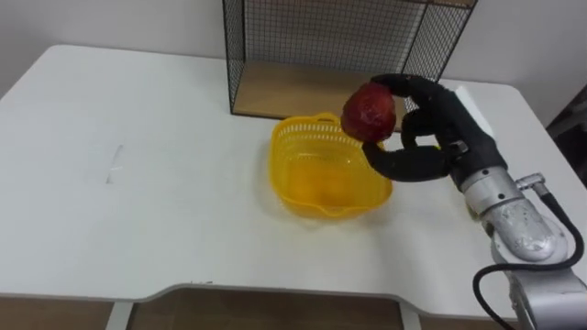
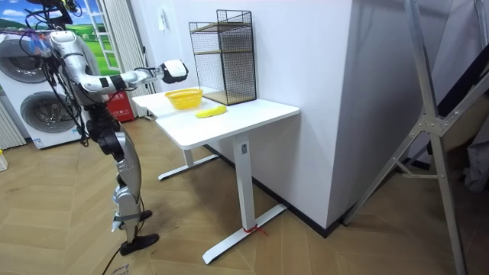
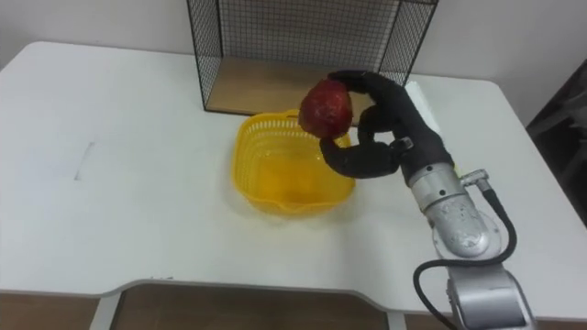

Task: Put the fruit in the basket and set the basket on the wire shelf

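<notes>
A round red fruit (image 1: 369,111) hangs just above the right rim of the yellow plastic basket (image 1: 292,137), with my right hand (image 1: 431,137) shut on it, dark fingers curled over its top and thumb below. The basket stands on the white table (image 1: 138,211) in front of the black wire shelf (image 1: 330,46); nothing lies inside it. In the room view the right hand (image 2: 174,71) is stretched over the basket (image 2: 184,98), and a yellow banana (image 2: 212,111) lies on the table beside it.
The wire shelf has a wooden bottom board (image 1: 284,92) and stands at the table's far edge against the wall. The table's left half (image 1: 110,137) is bare white. In the room view I stand at the table's end near washing machines (image 2: 30,92).
</notes>
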You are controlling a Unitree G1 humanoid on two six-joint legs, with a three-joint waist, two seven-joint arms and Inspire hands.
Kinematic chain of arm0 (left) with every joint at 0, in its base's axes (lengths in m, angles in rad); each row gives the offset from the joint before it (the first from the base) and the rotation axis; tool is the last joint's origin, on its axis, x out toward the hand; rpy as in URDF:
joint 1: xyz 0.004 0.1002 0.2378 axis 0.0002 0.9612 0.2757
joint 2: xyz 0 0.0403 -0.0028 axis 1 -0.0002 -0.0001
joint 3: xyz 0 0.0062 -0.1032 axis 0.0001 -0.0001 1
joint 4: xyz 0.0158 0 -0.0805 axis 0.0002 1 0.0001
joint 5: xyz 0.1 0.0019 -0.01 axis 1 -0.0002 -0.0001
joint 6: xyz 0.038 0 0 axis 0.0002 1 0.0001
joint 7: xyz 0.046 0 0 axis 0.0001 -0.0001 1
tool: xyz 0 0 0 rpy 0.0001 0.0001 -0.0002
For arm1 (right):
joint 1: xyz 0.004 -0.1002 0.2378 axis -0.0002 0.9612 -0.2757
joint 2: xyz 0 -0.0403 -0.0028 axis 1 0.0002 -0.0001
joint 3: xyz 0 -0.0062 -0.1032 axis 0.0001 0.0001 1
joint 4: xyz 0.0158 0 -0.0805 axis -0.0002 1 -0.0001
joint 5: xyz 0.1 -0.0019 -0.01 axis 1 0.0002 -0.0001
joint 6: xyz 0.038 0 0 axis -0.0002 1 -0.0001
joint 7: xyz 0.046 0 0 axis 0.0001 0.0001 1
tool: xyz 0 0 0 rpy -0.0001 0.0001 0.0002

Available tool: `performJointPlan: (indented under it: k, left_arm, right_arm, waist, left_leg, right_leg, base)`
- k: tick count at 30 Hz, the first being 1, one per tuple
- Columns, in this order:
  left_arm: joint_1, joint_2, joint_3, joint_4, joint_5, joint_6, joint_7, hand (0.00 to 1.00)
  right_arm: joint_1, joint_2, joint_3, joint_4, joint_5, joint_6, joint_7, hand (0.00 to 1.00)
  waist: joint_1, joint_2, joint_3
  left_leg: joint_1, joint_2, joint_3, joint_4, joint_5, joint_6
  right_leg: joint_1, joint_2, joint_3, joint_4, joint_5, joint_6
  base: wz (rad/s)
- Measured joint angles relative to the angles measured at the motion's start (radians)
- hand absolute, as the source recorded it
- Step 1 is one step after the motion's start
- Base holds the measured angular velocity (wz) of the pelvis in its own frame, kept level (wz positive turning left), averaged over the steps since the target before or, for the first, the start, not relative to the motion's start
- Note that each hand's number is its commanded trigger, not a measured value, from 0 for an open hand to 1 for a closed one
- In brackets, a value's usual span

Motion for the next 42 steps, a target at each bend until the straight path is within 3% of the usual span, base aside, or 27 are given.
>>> performJointPlan:
  k: [2, 3, 16, 42]
  left_arm:
    - [-0.001, 0.003, -0.004, 0.0, 0.0, 0.0, 0.002, 0.0]
    - [-0.002, 0.008, -0.015, -0.001, 0.0, 0.0, 0.003, 0.0]
    - [-0.008, 0.014, -0.047, -0.006, 0.0, -0.003, 0.007, 0.0]
    - [-0.008, 0.014, -0.056, -0.021, 0.0, -0.014, 0.006, 0.0]
  right_arm:
    - [-0.008, -0.005, 0.003, 0.0, -0.018, 0.008, 0.008, 0.44]
    - [-0.012, -0.007, 0.004, 0.0, -0.037, 0.01, 0.014, 0.0]
    - [-0.019, -0.007, 0.036, 0.0, -0.1, 0.014, 0.053, 0.0]
    - [-0.019, -0.007, 0.035, 0.0, -0.09, 0.019, 0.07, 0.0]
  waist:
    - [0.002, -0.002, -0.0001]
    - [0.002, -0.001, 0.0009]
    - [0.004, 0.007, 0.008]
    - [0.007, 0.013, 0.0014]
  left_leg:
    - [0.0, 0.0, -0.001, -0.001, 0.0, 0.0]
    - [-0.001, 0.0, -0.002, -0.001, 0.0, 0.0]
    - [-0.002, 0.0, -0.002, 0.001, 0.0, 0.0]
    - [0.0, 0.0, 0.001, -0.003, 0.0, 0.0]
  right_leg:
    - [0.0, 0.0, -0.001, 0.0, 0.0, 0.0]
    - [0.0, 0.0, -0.002, -0.001, 0.0, 0.0]
    - [-0.001, 0.0, -0.002, -0.002, 0.0, 0.0]
    - [-0.001, 0.001, 0.002, -0.001, 0.0, 0.0]
  base:
    - [0.02]
    - [0.03]
    - [0.0]
    - [0.0]
